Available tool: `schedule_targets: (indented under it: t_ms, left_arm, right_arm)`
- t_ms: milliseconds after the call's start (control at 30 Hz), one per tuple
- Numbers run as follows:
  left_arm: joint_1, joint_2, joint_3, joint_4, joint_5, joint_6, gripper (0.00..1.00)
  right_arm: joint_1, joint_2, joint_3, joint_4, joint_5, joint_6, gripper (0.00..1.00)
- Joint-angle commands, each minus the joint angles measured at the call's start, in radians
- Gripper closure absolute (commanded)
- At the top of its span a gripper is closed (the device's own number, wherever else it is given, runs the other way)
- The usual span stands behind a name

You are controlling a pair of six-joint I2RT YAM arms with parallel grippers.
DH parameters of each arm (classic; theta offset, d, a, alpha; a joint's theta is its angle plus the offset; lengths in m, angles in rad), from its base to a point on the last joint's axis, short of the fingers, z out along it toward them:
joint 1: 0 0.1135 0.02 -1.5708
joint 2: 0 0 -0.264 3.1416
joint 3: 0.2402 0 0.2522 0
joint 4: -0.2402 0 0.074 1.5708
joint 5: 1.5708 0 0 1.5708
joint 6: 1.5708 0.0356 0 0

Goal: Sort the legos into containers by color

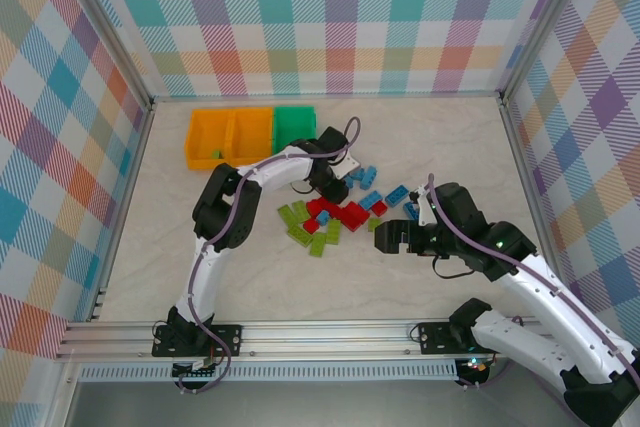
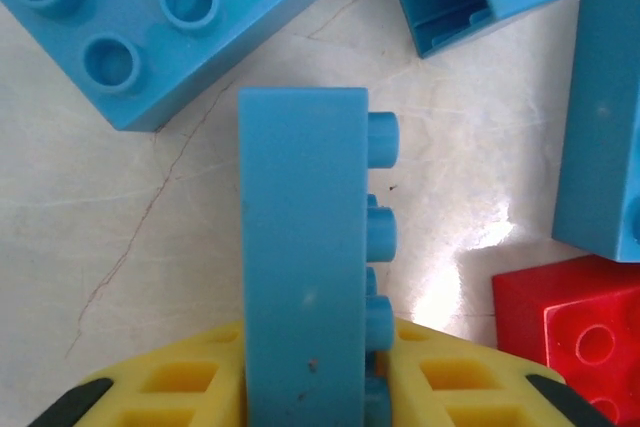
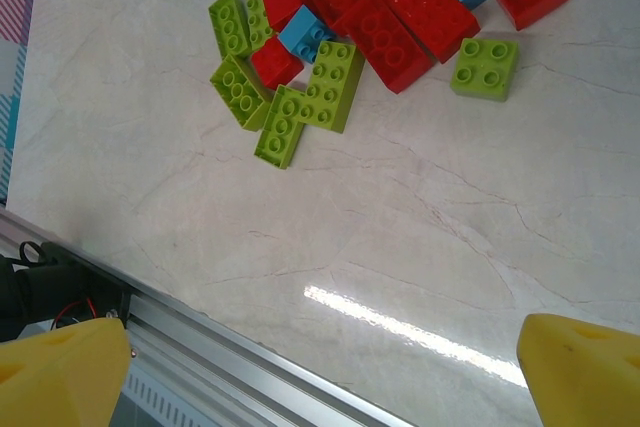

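Loose legos lie mid-table: lime green ones (image 1: pixel 305 227), red ones (image 1: pixel 340 215) and light blue ones (image 1: pixel 372 199). My left gripper (image 1: pixel 335 182) is down at the pile's far side. In the left wrist view its yellow fingers (image 2: pixel 460 377) are shut on a light blue brick (image 2: pixel 305 257) standing on edge, studs to the right. My right gripper (image 1: pixel 390 237) hovers open just right of the pile, nothing between its yellow fingertips (image 3: pixel 60 367). The containers stand at the back left: two orange bins (image 1: pixel 230 137) and one green bin (image 1: pixel 295 125).
A small green brick (image 1: pixel 216 155) lies in the left orange bin. Around the held brick lie other blue bricks (image 2: pixel 150 17) and a red one (image 2: pixel 575 332). The aluminium front rail (image 3: pixel 230 347) runs along the table's front edge. Checkered walls enclose the table.
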Motion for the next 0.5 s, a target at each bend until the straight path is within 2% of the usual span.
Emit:
schedule_targets:
  t_ms: [0,100,200,367,467]
  left_arm:
    - [0.003,-0.018,-0.015,0.077,0.033,-0.029,0.72]
    - [0.003,-0.077,-0.048,0.132,0.067,-0.048,0.78]
    - [0.003,-0.16,-0.095,0.179,0.084,-0.062,0.79]
    - [0.043,-0.359,-0.221,0.273,0.025,-0.132,0.82]
    - [0.117,-0.482,-0.283,0.305,-0.096,-0.229,0.83]
  right_arm:
    - [0.002,-0.011,0.021,0.015,-0.012,0.019,0.0]
    - [0.002,-0.009,0.02,0.021,-0.013,0.019,0.0]
    - [0.002,-0.007,0.019,0.03,-0.01,0.019,0.0]
    - [0.002,-0.008,0.017,0.049,-0.005,0.016,0.0]
    - [0.002,-0.009,0.01,0.068,0.0,0.013,0.0]
